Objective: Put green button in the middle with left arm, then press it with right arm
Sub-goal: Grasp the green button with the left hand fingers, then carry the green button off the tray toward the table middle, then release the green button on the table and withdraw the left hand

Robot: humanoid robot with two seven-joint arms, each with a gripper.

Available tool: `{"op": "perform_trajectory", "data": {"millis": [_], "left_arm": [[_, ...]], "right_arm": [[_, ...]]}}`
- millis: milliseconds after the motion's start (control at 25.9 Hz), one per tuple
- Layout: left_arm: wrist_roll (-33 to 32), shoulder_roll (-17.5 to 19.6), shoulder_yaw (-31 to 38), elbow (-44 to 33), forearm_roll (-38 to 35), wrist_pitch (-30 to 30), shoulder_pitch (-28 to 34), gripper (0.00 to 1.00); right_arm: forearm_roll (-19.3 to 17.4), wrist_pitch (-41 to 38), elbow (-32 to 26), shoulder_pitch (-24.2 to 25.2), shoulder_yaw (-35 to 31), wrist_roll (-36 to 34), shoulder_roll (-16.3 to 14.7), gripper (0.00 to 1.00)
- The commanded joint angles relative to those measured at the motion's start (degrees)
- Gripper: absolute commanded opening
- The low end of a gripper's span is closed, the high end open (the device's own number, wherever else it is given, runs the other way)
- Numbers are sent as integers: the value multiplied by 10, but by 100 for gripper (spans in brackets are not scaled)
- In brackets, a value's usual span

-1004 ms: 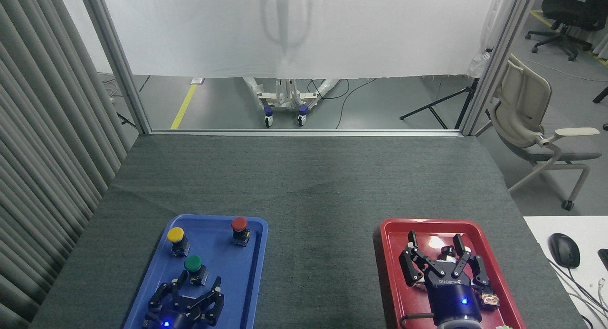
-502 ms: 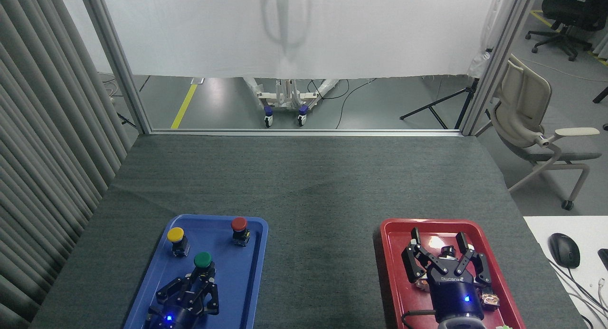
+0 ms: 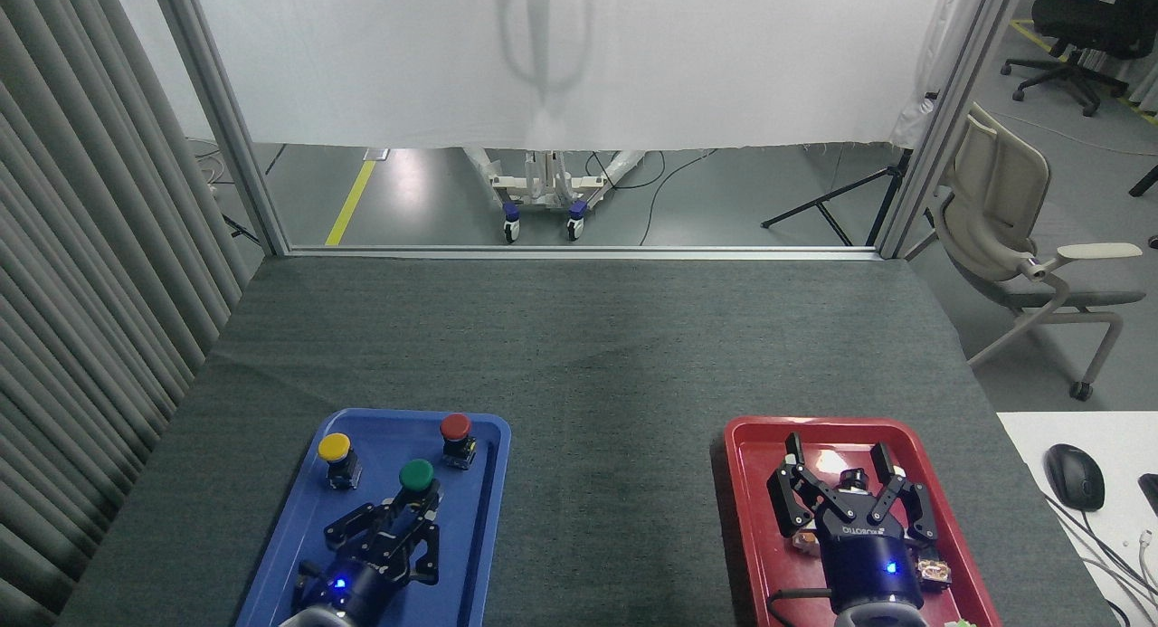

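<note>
green button [image 3: 416, 474] sits pinched in the left gripper [image 3: 409, 511] over the blue tray [image 3: 298, 527]; right gripper [image 3: 843, 474] spread wide above the red tray [image 3: 746, 518].

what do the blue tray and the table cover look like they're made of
Blue tray: probably moulded plastic, smooth with a slight sheen and a rounded raised rim. Table cover: dark grey woven fabric or felt, matte, with fine texture and a faint crease.
</note>
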Motion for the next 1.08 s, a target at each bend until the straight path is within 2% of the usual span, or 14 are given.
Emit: {"op": "perform_trajectory", "data": {"millis": [0,155,232,348,502,773,811,850,888,927,966,1043], "left_arm": [[-3,-1,-70,6,-2,-50,-50,16],[-7,-13,-167,49,0,-48,-113,16],[-8,-37,-191,86,0,-47,-138,16],[-8,-76,-204,153,-3,-53,-168,16],[-8,-101,-221,214,-5,-45,-193,16],[-7,-102,-223,242,-5,-39,-191,21],[-7,-103,-223,242,-5,-39,-191,26],[-5,-106,-223,241,-3,-39,-191,41],[0,-112,-222,242,2,-38,-191,67],[0,-119,-222,243,3,-37,-191,88],[0,-121,-222,241,3,-40,-189,100],[0,-121,-222,235,4,-44,-182,100]], "right_arm": [[0,-1,-1,-2,0,4,2,100],[0,-2,-2,-2,0,4,2,100],[0,-2,-2,-2,0,4,2,100],[-1,-3,-2,-2,0,4,2,100],[-1,-3,-2,-2,0,4,1,100],[-1,-3,-2,-1,0,4,1,100],[-1,-3,-2,-1,0,4,1,100],[-1,-3,-2,-1,0,4,1,100],[-1,-3,-3,-1,0,4,1,100],[-1,-3,-3,-1,0,4,1,100],[-1,-3,-3,0,0,4,2,100],[-1,-4,-3,0,0,4,2,100]]}}
